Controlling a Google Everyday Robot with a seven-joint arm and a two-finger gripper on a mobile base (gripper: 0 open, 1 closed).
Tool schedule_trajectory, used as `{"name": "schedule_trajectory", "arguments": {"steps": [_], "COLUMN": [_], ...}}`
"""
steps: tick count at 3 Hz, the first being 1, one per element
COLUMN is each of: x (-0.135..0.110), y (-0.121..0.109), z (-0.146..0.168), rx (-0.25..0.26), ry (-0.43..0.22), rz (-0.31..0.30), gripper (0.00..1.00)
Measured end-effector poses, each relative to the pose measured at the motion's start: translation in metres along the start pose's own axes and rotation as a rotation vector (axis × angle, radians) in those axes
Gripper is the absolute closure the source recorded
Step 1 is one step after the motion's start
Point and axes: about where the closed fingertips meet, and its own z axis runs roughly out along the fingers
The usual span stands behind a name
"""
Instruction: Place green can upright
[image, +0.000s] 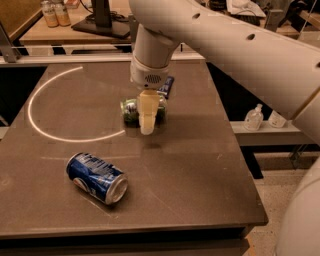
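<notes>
Presently, gripper (146, 125) over the lying green can (131, 111); jaws' state cannot be told; off-centre contact could roll it across the worktop (200, 175).

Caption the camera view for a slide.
Gripper at the toppled green can on the table; blue can lying nearer the front edge.

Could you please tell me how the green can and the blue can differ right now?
The green can lies mid-table, partly hidden by the gripper lowered at it; the blue can lies nearer the front edge, fully visible. Both lie on their sides.
</notes>
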Motion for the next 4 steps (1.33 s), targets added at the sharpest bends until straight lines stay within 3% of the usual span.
{"name": "schedule_trajectory", "arguments": {"steps": [1, 2, 3, 4], "x": [0.004, 0.004, -0.008, -0.023], "y": [-0.002, 0.002, 0.007, 0.011], "z": [0.01, 0.021, 0.001, -0.032], "rx": [-0.02, -0.061, -0.075, -0.04], "ry": [0.035, 0.146, 0.189, 0.072], "rz": [0.001, 0.024, 0.031, 0.042], "gripper": [0.24, 0.47, 0.7, 0.93]}}
